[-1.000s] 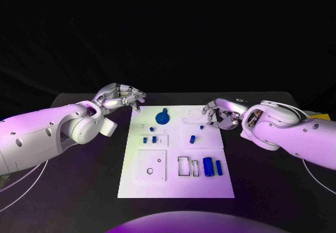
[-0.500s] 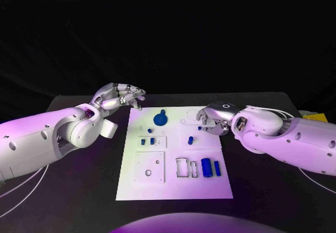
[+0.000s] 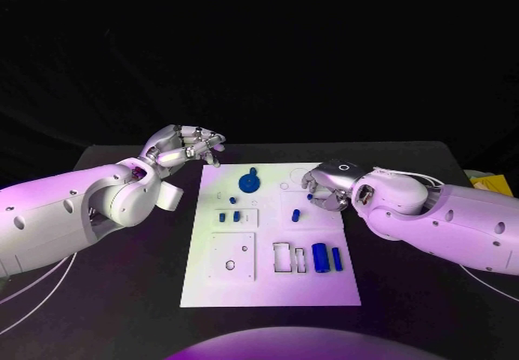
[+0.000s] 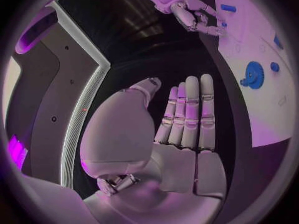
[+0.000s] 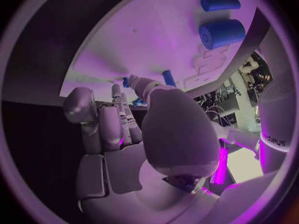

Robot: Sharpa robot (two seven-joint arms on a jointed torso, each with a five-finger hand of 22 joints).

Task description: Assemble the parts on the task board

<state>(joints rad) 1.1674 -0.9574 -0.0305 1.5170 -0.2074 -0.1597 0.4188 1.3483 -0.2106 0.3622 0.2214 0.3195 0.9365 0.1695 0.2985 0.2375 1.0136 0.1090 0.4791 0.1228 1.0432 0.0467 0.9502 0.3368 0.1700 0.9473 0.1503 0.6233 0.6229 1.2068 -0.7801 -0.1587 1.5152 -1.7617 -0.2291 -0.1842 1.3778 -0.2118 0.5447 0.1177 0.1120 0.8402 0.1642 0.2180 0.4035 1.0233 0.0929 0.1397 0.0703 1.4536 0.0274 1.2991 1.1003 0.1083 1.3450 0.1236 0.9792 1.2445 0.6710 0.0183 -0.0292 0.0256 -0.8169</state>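
Head view: black table bearing one white task board at centre. Left hand raised beside the board's far left corner, apart from it; the left wrist view shows its fingers straight, side by side, holding nothing. Right hand low over the board's far right area, palm down, fingers curled; it holds no piece. Board contents, far to near: blue gear-shaped part at far centre; small blue peg below it; two short blue pegs side by side in an oblong plate on the left; one blue peg just beside the right hand; near right, thick blue cylinder and thin blue bar, lying parallel, beside two rectangular slots. Near left, square plate with holes.
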